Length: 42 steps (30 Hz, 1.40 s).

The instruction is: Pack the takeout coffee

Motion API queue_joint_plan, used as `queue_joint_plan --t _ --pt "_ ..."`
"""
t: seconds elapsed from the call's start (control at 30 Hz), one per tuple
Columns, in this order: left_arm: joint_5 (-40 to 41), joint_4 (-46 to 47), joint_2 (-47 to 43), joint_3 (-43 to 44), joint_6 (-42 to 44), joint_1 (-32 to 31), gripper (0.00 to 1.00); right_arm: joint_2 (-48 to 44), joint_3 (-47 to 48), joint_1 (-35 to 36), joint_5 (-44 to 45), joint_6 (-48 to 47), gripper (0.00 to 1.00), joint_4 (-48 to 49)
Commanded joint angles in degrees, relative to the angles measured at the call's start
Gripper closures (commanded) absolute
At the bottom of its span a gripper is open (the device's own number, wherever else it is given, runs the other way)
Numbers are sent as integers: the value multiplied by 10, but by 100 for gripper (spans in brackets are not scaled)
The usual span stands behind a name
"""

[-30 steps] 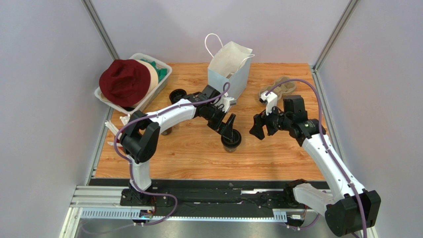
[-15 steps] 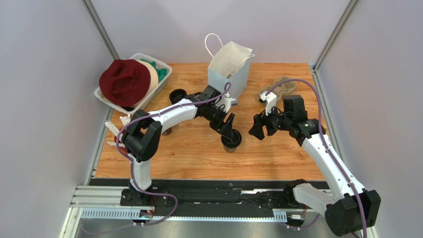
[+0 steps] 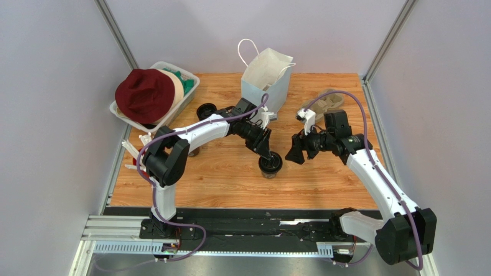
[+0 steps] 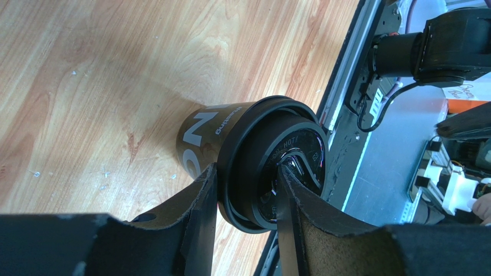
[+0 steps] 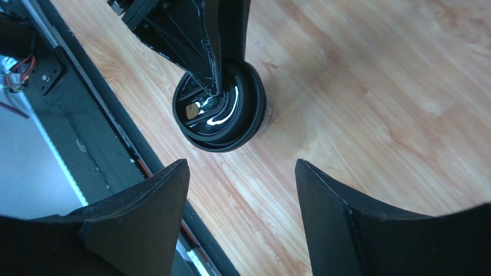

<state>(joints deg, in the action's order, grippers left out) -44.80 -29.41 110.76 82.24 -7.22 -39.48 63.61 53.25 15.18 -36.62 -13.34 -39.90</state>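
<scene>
We are looking down on an orange-brown wooden table (image 3: 230, 178) closed in by pale lilac-grey walls (image 3: 52, 115) with bare metal posts (image 3: 118, 34) in the far corners. A black rail (image 3: 230, 227) is running along the near edge. At far centre a pale-blue paper bag (image 3: 265, 77) is standing open. At far left a clear bin (image 3: 187, 95) is holding a maroon hat (image 3: 144, 95). A grey pulp tray (image 3: 328, 103) is lying at far right.

The takeout coffee (image 3: 269, 165) is standing upright near the middle of the table, nearer to us than the bag. It is wearing a glossy black lid (image 4: 291, 155). We are reading "HOT!" moulded into the lid and large white letters "ON" on the dark wall. Smaller white print beside them reads "#tasting".

The left gripper (image 3: 267, 154) is pinching the lid's rim. One of its fingers (image 4: 201, 201) is lying against the outside and the other is pressing on the lid's top. The right gripper (image 3: 295, 152) is hanging just right of the cup with its jaws spread wide and nothing between them.

Against a second ago, the left jaws are narrowing from a wide straddle down onto the rim. The right arm is shifting a little left and nearer, so more of the pulp tray is showing. The cup is staying where it stood.
</scene>
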Motion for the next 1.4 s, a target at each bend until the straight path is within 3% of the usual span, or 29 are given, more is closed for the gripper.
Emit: queue_joint_plan --t 0.0,0.67,1.13,1.37 --pt "37 2 14 -9 15 2 60 19 -2 -2 -49 3 29 0" --pt "128 8 -26 -37 21 -9 56 99 -18 10 -50 53 30 44" --pt "131 8 2 -36 19 -9 56 165 4 6 -161 37 39 23" --pt "126 11 3 -40 18 -9 56 193 8 -43 -216 21 44 19"
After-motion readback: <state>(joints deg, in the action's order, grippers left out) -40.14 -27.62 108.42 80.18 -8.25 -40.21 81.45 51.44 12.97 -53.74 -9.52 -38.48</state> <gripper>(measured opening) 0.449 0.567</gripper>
